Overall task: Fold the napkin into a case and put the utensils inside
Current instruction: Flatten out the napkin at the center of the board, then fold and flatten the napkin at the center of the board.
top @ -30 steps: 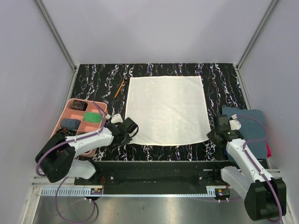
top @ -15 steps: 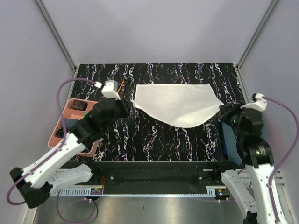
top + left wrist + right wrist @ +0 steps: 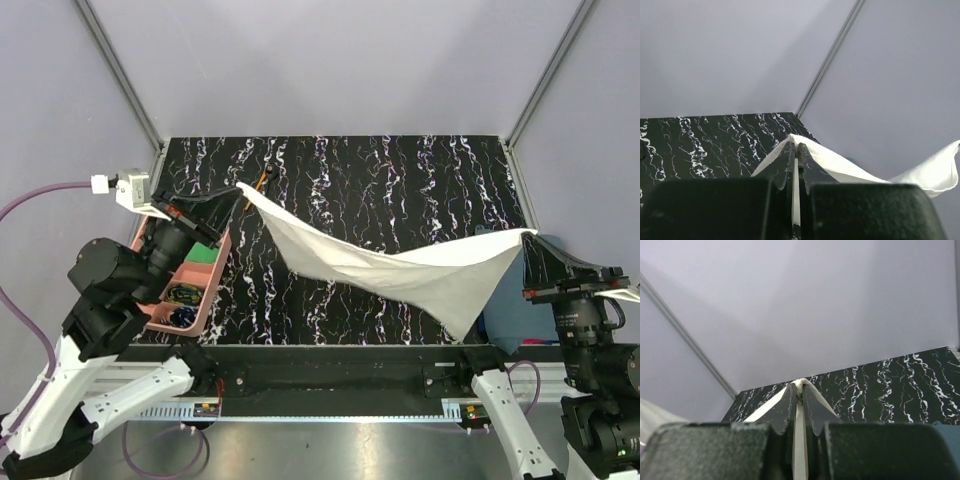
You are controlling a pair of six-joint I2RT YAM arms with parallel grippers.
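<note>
Napkin [image 3: 400,270] hanging between left gripper [image 3: 795,146] and right gripper [image 3: 798,385], each pinching a corner

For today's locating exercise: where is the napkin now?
Top view: the napkin hangs stretched above the table, held between the left tool by the pink tray and the right tool.

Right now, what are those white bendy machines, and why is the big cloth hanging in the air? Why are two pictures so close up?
Those are two robot arms, left and right. The big picture looks down from above and behind them. Each close-up comes from a camera on an arm's wrist, so you see its own pinching tool. The left tool and the right tool are each shut on an end of the cream napkin, so it hangs stretched between them above the black marbled table. A pink tray sits on the left, and a blue-grey towel lies on the right.
</note>
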